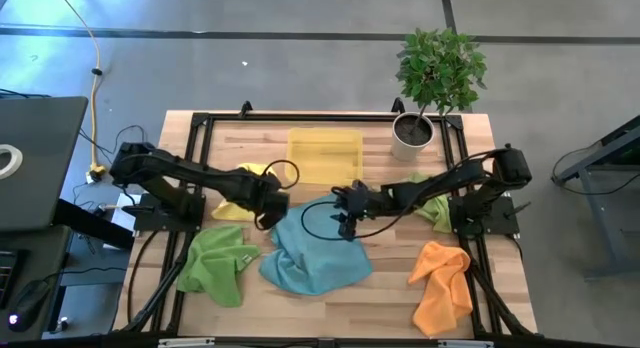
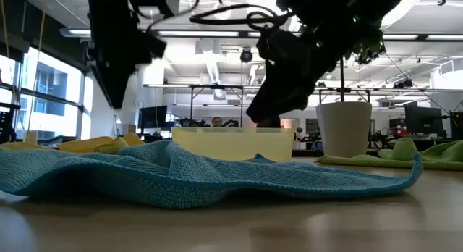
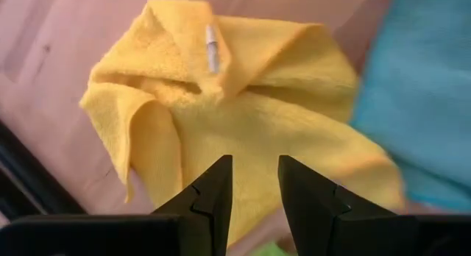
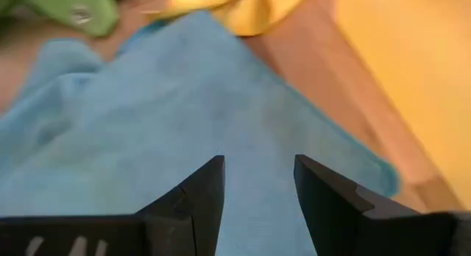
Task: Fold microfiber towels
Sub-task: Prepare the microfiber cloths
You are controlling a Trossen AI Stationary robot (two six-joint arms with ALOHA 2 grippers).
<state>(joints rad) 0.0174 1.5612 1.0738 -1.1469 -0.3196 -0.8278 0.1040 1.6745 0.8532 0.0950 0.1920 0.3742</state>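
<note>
High view:
Blue towel (image 1: pixel 315 253): rumpled, spread at table centre, 6 o'clock of the tray (image 1: pixel 325 155).
Yellow towel (image 1: pixel 240 203): bunched, 8 o'clock of tray, partly under left arm.
Green towel (image 1: pixel 220 268): crumpled, 9 o'clock of blue one, almost touching it.
2nd green towel (image 1: pixel 435 208): 3 o'clock side, mostly hidden by right arm.
Orange towel (image 1: pixel 445 283): loose heap, 4 o'clock corner of table (image 1: pixel 330 313).
Left gripper (image 1: pixel 268 202): over yellow/blue border.
Right gripper (image 1: pixel 345 216): above blue towel's far edge.
Plant pot (image 1: pixel 411 135): 2 o'clock.

Low view:
Blue towel (image 2: pixel 202 176): low wavy ridge across the front, looped weave visible.

Left wrist view:
Left gripper (image 3: pixel 255 184): fingers apart w/ narrow gap, nothing between.
Yellow towel (image 3: pixel 235 116): folded over in creases, small white tag on top.

Right wrist view:
Right gripper (image 4: pixel 259 186): fingers apart, empty, above blue towel (image 4: pixel 184 123).
</note>
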